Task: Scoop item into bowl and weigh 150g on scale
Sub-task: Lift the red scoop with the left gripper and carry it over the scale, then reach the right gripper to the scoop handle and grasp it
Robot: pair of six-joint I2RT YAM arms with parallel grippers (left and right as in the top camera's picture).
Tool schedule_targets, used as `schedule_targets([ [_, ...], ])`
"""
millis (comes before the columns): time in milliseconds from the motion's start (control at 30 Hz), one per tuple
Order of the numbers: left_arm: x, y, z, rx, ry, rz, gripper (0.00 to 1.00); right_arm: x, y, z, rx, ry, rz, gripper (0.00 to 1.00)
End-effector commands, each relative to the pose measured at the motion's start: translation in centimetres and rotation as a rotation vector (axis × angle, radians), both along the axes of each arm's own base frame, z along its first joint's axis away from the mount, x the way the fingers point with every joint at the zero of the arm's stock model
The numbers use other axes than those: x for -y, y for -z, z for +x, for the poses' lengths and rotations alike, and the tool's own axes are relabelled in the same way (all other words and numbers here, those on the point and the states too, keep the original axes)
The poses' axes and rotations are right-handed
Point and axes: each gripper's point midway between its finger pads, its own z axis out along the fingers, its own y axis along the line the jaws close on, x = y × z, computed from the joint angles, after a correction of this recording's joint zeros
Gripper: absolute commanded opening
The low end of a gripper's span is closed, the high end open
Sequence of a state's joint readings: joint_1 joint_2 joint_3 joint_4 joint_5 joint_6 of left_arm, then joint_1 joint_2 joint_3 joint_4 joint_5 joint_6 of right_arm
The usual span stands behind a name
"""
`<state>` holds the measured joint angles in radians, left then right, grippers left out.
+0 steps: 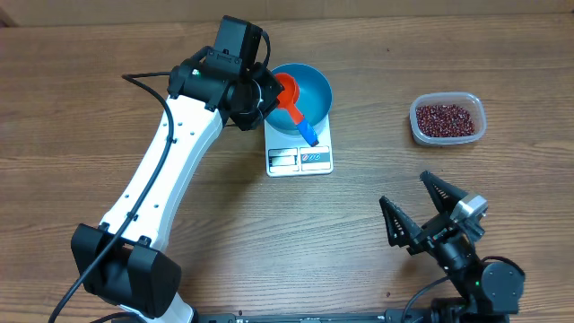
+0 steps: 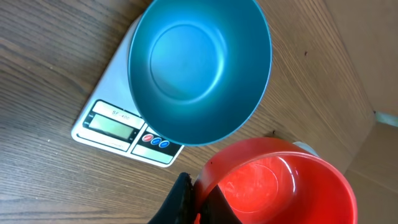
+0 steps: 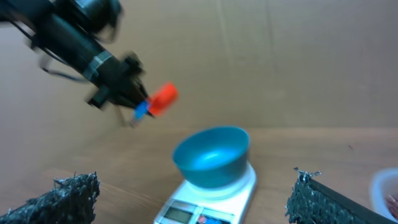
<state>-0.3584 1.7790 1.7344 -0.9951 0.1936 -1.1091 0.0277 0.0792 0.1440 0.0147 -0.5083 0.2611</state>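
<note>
From overhead I see the whole layout. The blue bowl (image 1: pixel 309 88) sits on the white scale (image 1: pixel 299 154) near the table's (image 1: pixel 108 117) far middle. The beans (image 1: pixel 446 117) lie in a clear tub (image 1: pixel 447 136) well off to the right, and this is the only view that shows them clearly. My left gripper (image 1: pixel 265 97) is clamped on a red scoop (image 1: pixel 289 90) with a blue handle, held over the bowl's left side. The arm's wrist covers the spot where the fingers meet the scoop. My right gripper (image 1: pixel 404 190) hangs near the front right with its jaws spread wide, holding and touching nothing.

The left wrist view shows what overhead cannot: the bowl (image 2: pixel 199 68) is bare inside, and the scoop's cup (image 2: pixel 280 186) is empty too. One dark finger (image 2: pixel 179 200) presses against the scoop at the bottom edge. The other finger shows on the other side of the scoop's rim. I cannot read the scale's (image 2: pixel 112 127) display.

The right wrist view is soft and blurred. Its two fingers (image 3: pixel 68 196) stand far apart at the lower corners. Between them the bowl (image 3: pixel 211 155) rests on the scale (image 3: pixel 208 205). The scoop (image 3: pixel 163 98) is raised above and left of the bowl. The tub (image 3: pixel 385 186) is cut off at the right edge.
</note>
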Motion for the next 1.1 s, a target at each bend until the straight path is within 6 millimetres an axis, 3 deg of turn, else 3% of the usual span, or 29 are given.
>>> schedule_targets([
  [0,0.6,0.1,-0.1,-0.015,-0.002,-0.030,0.04,-1.3,-3.1,-0.7,-0.011,-0.089,0.011,1.00],
  [167,0.9,0.0,-0.3,-0.024,0.006,-0.048,0.04,-3.1,-5.5,0.5,-0.167,-0.219,0.004,1.00],
  [333,1.4,-0.1,-0.5,-0.035,-0.002,-0.067,0.04,-4.2,-5.8,3.1,-0.466,-0.300,0.034,1.00],
  [533,1.4,-0.1,-0.3,-0.028,-0.015,-0.058,0.04,-5.2,-5.1,6.4,-0.747,-0.376,0.088,1.00],
  [733,1.5,0.1,-0.3,-0.062,-0.084,-0.085,0.04,-5.7,-1.2,9.4,-0.954,-0.389,0.201,1.00],
  [833,1.7,0.4,-0.5,-0.087,-0.122,-0.099,0.04,-6.3,-0.2,10.1,-0.993,-0.431,0.227,0.99],
  [967,2.2,0.7,-0.8,-0.129,-0.177,-0.123,0.04,-7.5,0.0,10.7,-0.966,-0.470,0.208,0.83],
  [1067,2.8,1.2,-1.0,-0.166,-0.224,-0.142,0.04,-8.2,-0.1,11.4,-0.968,-0.427,0.213,0.78],
])
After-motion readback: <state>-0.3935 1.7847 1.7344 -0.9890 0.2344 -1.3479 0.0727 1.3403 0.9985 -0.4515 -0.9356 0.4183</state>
